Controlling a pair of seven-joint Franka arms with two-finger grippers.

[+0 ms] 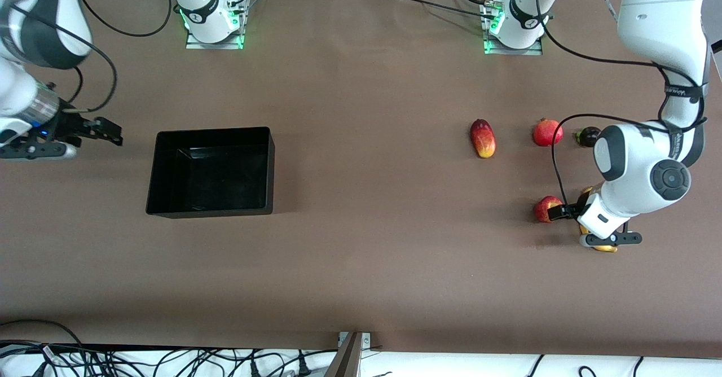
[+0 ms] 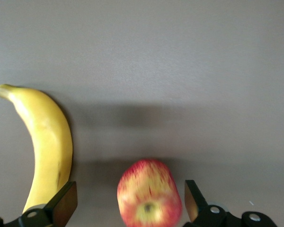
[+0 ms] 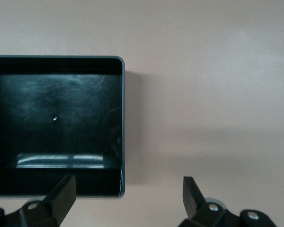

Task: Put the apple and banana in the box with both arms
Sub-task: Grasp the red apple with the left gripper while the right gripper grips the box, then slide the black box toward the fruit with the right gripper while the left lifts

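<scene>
The red, yellow-streaked apple point(image 1: 545, 208) lies on the table at the left arm's end. In the left wrist view the apple point(image 2: 149, 196) sits between the spread fingers of my left gripper point(image 2: 130, 203), which do not touch it. My left gripper point(image 1: 557, 212) is open and low over the apple. The yellow banana point(image 1: 604, 248) lies beside the apple, mostly hidden under the left hand. In the left wrist view the banana point(image 2: 47, 146) lies just outside one finger. The black box point(image 1: 208, 212) is empty. My right gripper point(image 1: 113, 131) is open and empty, beside the box point(image 3: 123, 118) toward the right arm's end.
An elongated red-and-yellow fruit point(image 1: 483, 138), a deep-red round fruit point(image 1: 547, 132) and a small dark fruit point(image 1: 588, 136) lie in a row farther from the front camera than the apple. Bare brown table stretches between the box and the fruits.
</scene>
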